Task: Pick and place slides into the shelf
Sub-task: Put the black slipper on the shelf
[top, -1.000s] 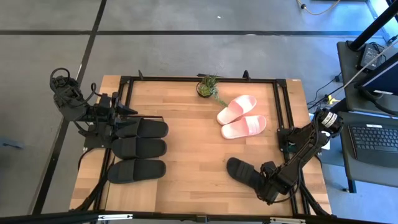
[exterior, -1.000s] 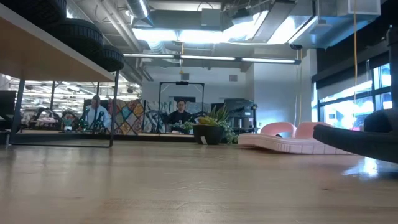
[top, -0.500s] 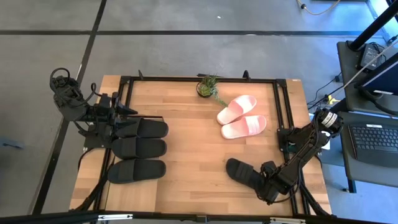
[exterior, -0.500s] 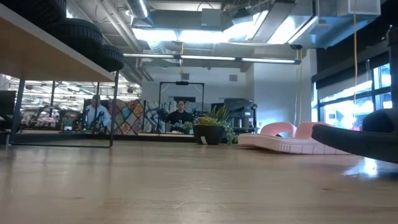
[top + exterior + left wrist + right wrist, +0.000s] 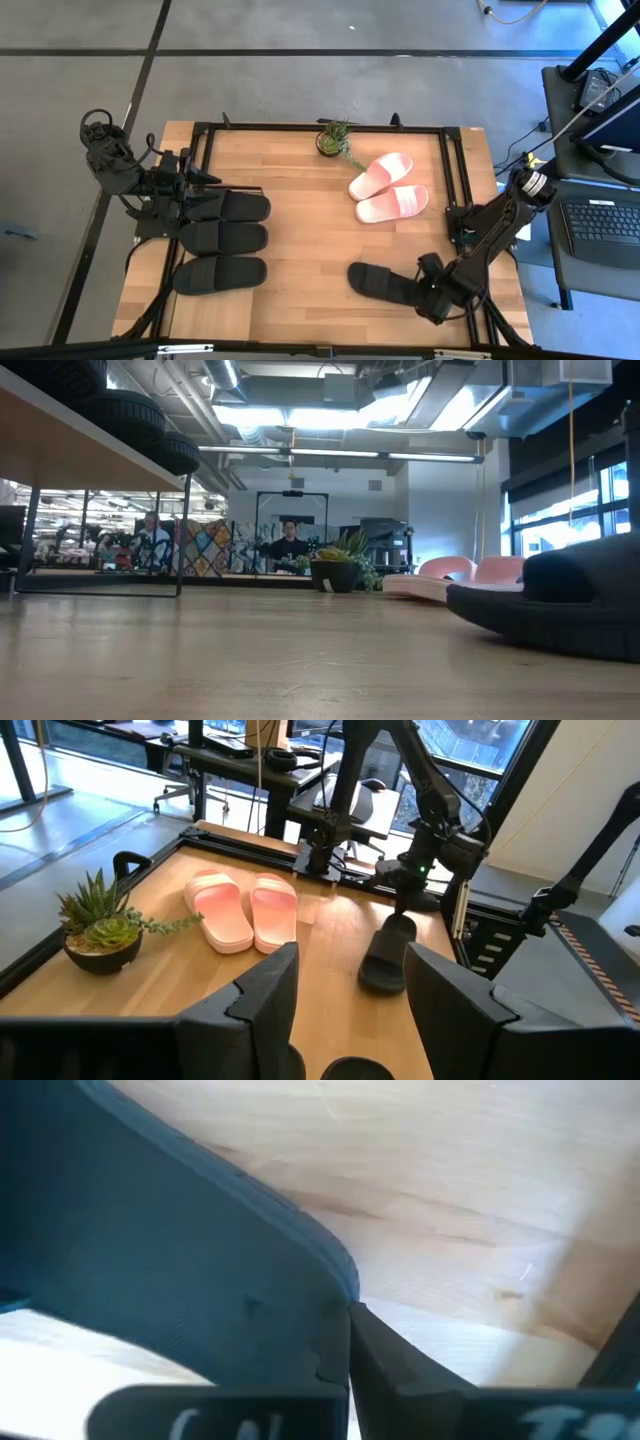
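Right gripper (image 5: 428, 290) was clamped on the black slide (image 5: 385, 283) near the table's (image 5: 310, 230) front; left gripper (image 5: 195, 190) parted over the shelf (image 5: 170, 250)

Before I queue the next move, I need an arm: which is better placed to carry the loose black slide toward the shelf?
Right. Its pincer is already shut on the loose black slide at the near right. The left pincer is by the three black slides on the shelf.

The tabletop (image 5: 310, 250) is light, smooth wood planks with visible grain and a soft sheen; the black slides (image 5: 222, 238) look matt and rubbery, the pink pair (image 5: 385, 190) smooth foam-like, the frame (image 5: 200, 140) dark metal
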Motion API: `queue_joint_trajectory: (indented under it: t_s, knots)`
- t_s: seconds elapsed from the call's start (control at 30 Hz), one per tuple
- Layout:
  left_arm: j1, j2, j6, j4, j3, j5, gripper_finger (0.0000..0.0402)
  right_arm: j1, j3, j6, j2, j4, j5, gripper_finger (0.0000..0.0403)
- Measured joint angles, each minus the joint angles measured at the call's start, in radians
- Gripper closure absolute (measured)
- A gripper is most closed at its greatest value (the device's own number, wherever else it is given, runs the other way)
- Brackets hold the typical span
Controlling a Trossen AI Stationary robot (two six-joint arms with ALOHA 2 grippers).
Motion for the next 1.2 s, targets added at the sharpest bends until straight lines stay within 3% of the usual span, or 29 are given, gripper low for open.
queue_joint_trajectory:
  t_s: [0.13, 0.53, 0.87, 1.2]
  knots:
    - [0.000, 0.000, 0.000, 0.000, 0.000, 0.000, 0.0227, -0.013, 0.000, -0.028, -0.048, -0.004, 0.008, 0.0402]
    - [0.000, 0.000, 0.001, 0.000, 0.000, 0.000, 0.0227, -0.081, 0.000, -0.151, -0.168, -0.002, 0.226, 0.0403]
    - [0.000, 0.001, -0.001, 0.000, 0.000, 0.000, 0.0227, -0.178, 0.000, -0.278, -0.181, 0.006, 0.236, 0.0403]
    - [0.000, 0.009, -0.007, 0.000, 0.001, 0.000, 0.0227, -0.282, 0.000, -0.416, -0.180, 0.156, 0.264, 0.0403]
